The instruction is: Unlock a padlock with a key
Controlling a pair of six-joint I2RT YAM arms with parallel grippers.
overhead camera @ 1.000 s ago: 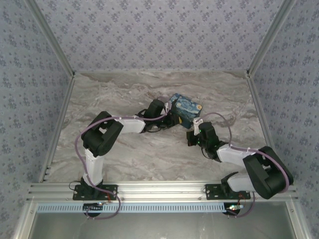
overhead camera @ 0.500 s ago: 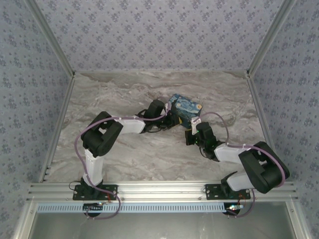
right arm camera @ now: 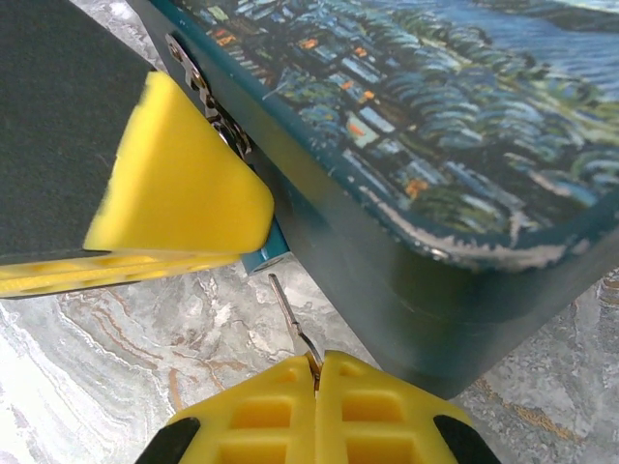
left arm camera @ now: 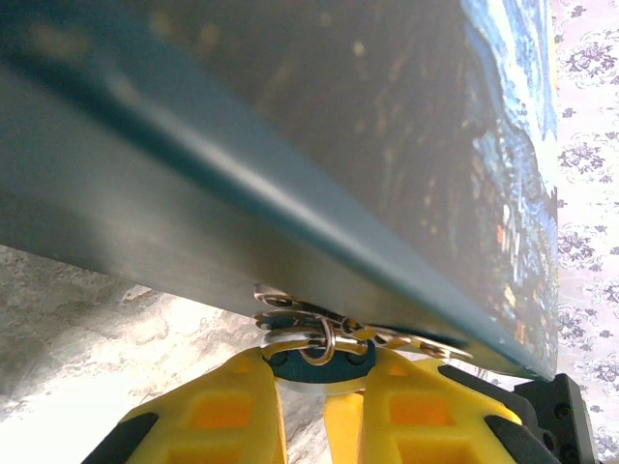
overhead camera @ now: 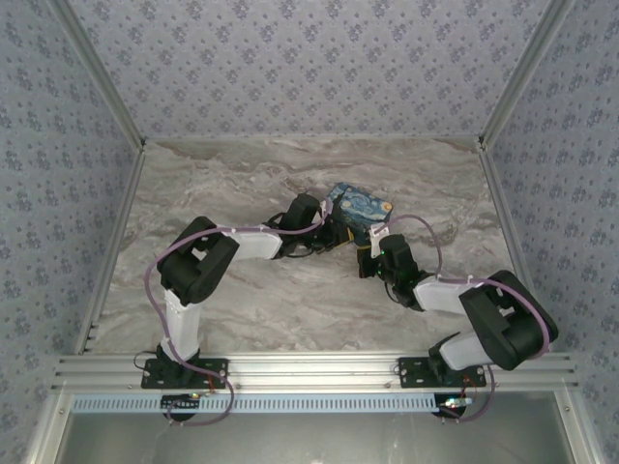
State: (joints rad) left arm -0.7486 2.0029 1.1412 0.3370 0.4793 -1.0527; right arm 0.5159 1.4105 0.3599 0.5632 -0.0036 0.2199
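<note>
My left gripper [left arm camera: 315,375] is shut on the teal-blue body of the padlock [left arm camera: 311,363]. Its silvery shackle [left arm camera: 302,337] runs through the metal hasp on the side of the starry-night box [left arm camera: 319,145]. My right gripper [right arm camera: 317,363] is shut on the thin silvery key [right arm camera: 293,319]. The key's tip points up at the padlock's [right arm camera: 265,259] teal bottom end, a short gap away. That end peeks out below the left gripper's yellow finger [right arm camera: 184,198]. In the top view both grippers meet at the box's [overhead camera: 361,213] near-left corner, the left gripper [overhead camera: 336,235] just left of the right gripper [overhead camera: 366,259].
The box [right arm camera: 435,145] stands on the marble table [overhead camera: 251,309], right behind and beside both grippers. Patterned walls [overhead camera: 309,68] close in the table at the back and sides. A metal rail [overhead camera: 309,367] runs along the near edge.
My right arm has moved up and left toward the box, bringing the key closer to the padlock. The left arm has held still with the padlock.
</note>
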